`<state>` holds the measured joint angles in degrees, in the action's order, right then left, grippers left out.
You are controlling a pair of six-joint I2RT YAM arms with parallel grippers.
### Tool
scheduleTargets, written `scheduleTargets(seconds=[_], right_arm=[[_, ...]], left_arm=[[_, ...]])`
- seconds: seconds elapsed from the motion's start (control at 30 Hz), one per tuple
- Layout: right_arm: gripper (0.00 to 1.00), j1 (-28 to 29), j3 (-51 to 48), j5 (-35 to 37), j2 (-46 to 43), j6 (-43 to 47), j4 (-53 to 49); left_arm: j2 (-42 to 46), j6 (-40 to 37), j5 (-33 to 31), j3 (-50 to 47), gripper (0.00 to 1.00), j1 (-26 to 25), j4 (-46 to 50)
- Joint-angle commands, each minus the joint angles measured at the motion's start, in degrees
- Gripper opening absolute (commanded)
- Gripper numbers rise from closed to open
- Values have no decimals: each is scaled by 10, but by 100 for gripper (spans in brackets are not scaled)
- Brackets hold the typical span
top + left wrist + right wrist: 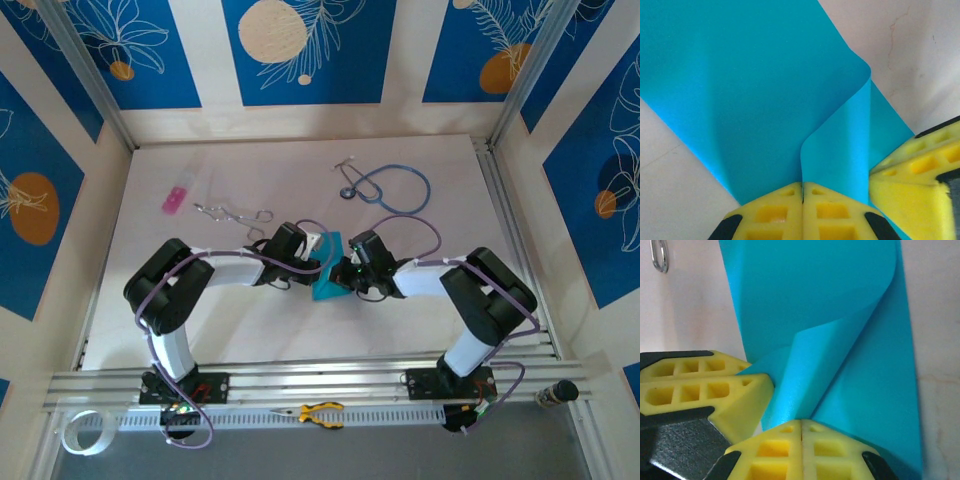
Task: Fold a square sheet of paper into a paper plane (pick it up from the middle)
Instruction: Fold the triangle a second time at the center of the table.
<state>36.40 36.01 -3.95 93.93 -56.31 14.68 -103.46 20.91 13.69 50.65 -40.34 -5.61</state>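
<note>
Stethoscope [427, 188] and tongs [232, 212] obstruct the far side; near tabletop [300, 335] lies free

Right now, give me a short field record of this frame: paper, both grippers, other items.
paper: square sheet of paper, cyan-blue, curled into a loose rounded fold
left gripper: shut on the sheet
right gripper: shut on the sheet, beside the left
other items: stethoscope rear right; pink rectangle rear left
plane: not yet formed

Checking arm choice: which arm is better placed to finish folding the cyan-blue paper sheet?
Right, probably: right gripper is shut on the curled flap of the cyan-blue paper sheet; left gripper pinches alongside, anchoring.
</note>
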Motion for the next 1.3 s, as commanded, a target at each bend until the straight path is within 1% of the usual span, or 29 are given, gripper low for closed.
scheduleTargets(seconds=[0.0,0.23,0.37,0.43,0.57,0.63,0.7,0.77,0.93,1.03,1.17,1.27], right_arm=[[0,-4,2,-29,7,-31,67],[0,-8,-14,-32,-9,-55,85],[0,-11,-14,-52,-10,-62,84],[0,-8,-27,-35,-26,-69,77],[0,-11,-37,15,-61,-64,15],[0,-23,-41,-2,-65,-56,23],[0,-40,-33,-57,-49,-49,44],[0,-45,-18,-95,-31,-48,53],[0,-41,7,-104,-6,-49,48],[0,-43,3,-66,-16,-59,14],[0,-48,-18,-14,-53,-50,-53],[0,-55,-34,-16,-68,-42,-71]], left_arm=[[-7,-1,3,-11,0,7,25],[-8,-1,2,-8,0,9,27],[-8,0,2,-4,0,8,29],[-9,-1,3,-1,0,8,30],[-11,0,4,5,0,9,30],[-12,0,6,8,0,9,31],[-12,0,7,8,0,9,31],[-13,-2,8,8,0,9,31],[-14,-4,12,9,0,9,30],[-14,-5,12,13,0,9,31],[-16,-7,13,17,0,9,35],[-15,-8,13,18,0,9,36]])
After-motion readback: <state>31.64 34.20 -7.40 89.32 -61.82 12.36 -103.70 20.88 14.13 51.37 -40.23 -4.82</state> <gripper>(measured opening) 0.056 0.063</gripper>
